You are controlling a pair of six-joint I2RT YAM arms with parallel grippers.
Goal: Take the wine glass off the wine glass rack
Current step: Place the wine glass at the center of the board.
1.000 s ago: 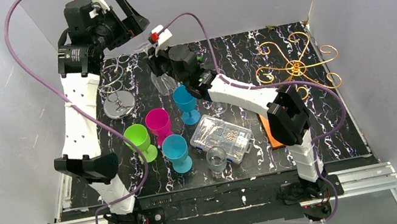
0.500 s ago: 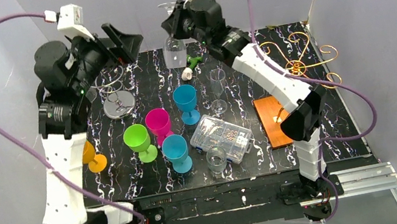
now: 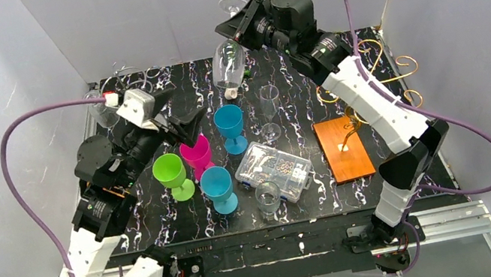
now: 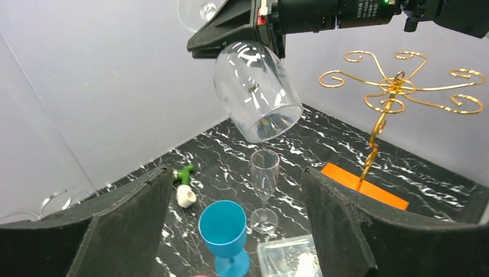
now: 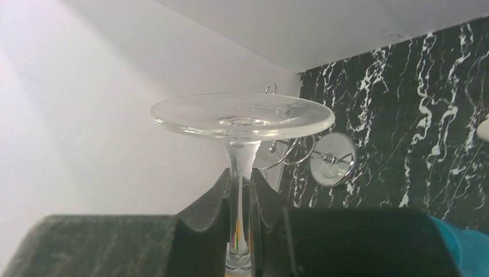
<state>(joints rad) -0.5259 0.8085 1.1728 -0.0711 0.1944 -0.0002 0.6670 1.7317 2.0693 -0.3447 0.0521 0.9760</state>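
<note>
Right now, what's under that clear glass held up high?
Only air, then the black marbled table. The wine glass hangs bowl-down in the right gripper; a slim flute stands lower nearby. The exact spot beneath it cannot be told.

Bright even light, soft shadows; right wrist view overexposed left.

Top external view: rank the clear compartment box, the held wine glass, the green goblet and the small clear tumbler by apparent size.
1. clear compartment box
2. wine glass, though raised nearer the camera, so unsure
3. green goblet
4. small clear tumbler
</note>
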